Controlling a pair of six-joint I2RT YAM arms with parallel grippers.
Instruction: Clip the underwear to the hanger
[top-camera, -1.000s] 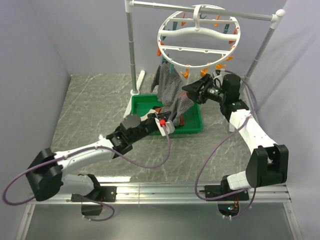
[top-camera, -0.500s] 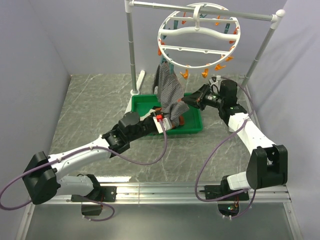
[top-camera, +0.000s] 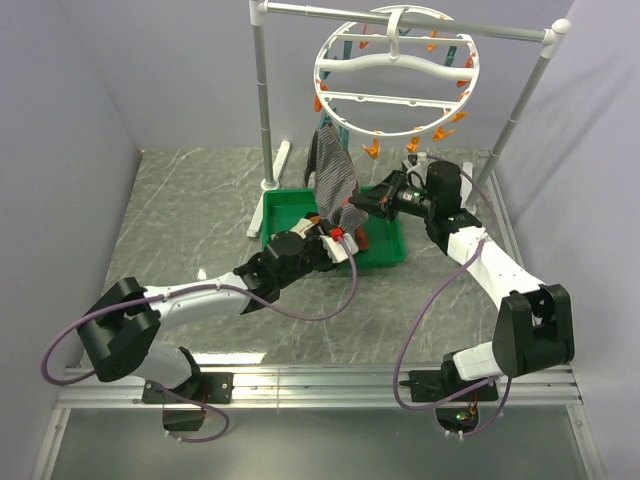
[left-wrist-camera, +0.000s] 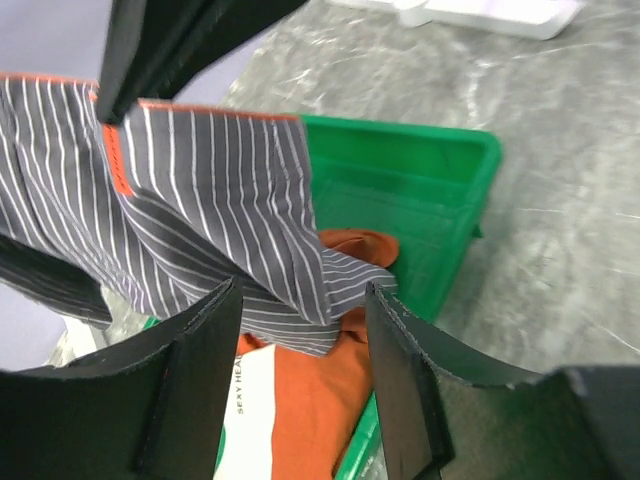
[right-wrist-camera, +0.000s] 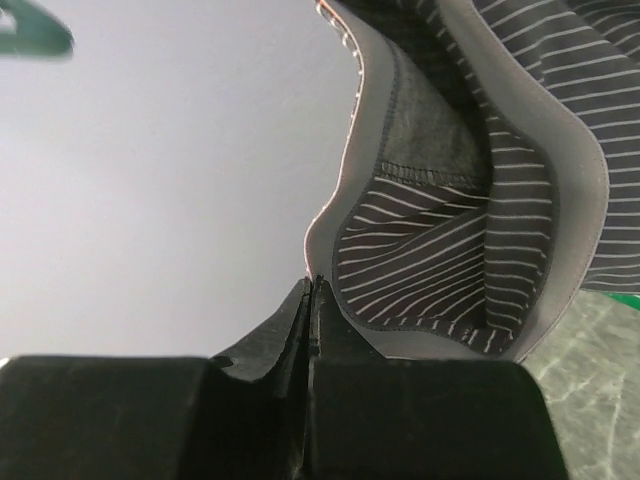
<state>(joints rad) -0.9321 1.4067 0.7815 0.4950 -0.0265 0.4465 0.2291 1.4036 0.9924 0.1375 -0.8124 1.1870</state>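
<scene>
Grey marbled tabletop (top-camera: 190, 210) between lavender walls (top-camera: 70, 100). Nearest, left gripper (left-wrist-camera: 305, 295) spread apart at lower hem of underwear (top-camera: 333, 175), above green tray (top-camera: 275, 215). Further, right gripper (right-wrist-camera: 312, 285) pinched shut on waistband edge: hold it there while left gripper closes on the cloth, then let go, top corner hanging clipped on hanger behind

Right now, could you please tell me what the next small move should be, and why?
Probably close the left gripper on the cloth, so the right can let go: the right's fingers seem shut on the waistband edge of the underwear, which hangs from the rim by one corner, while the left gripper stands open around the cloth.
</scene>
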